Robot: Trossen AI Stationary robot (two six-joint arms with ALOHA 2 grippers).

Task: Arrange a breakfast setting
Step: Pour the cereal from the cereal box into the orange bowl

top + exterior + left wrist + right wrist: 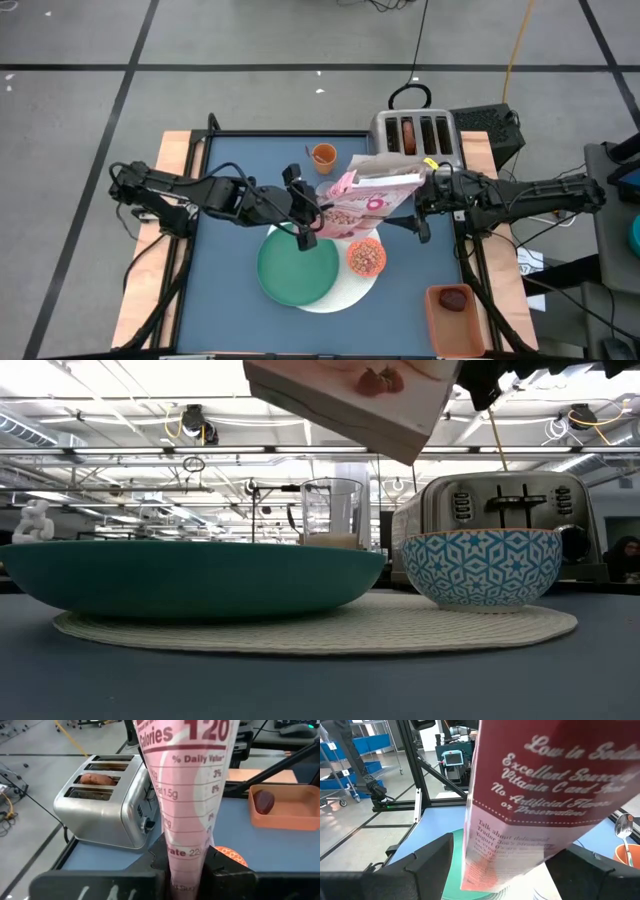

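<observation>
The left gripper holds the pink cereal box (368, 195) in the air above the middle of the table (230, 170). From the left, the left gripper (318, 212) is clamped on the box's lower end; its wrist view shows the narrow nutrition panel (186, 810) pinched between the two dark fingers (150, 870). From the right, the right gripper (432, 192) stands open at the box's upper end beside the opened flaps, and its wrist view has the dark-red printed panel (540, 795) rising between its fingers (430, 860).

Seen from above, the box lies tilted, almost flat, spanning the gap between the two grippers. It hangs over the small orange bowl (366, 257), which holds cereal; in the low view the box's corner (350, 405) sits well above this bowl, whose outside is blue-and-white patterned (480, 567).

Just left of the bowl rests the green round plate (298, 265), both on the larger white disc (345, 290). Behind the box stands the orange cup (323, 155), with the metal spoon (623, 827) in it. A toaster (415, 135) holds the brown bagel (97, 779) in a slot. An orange tray (455, 320) at the table's near right corner holds the dark-red fruit (454, 299).
</observation>
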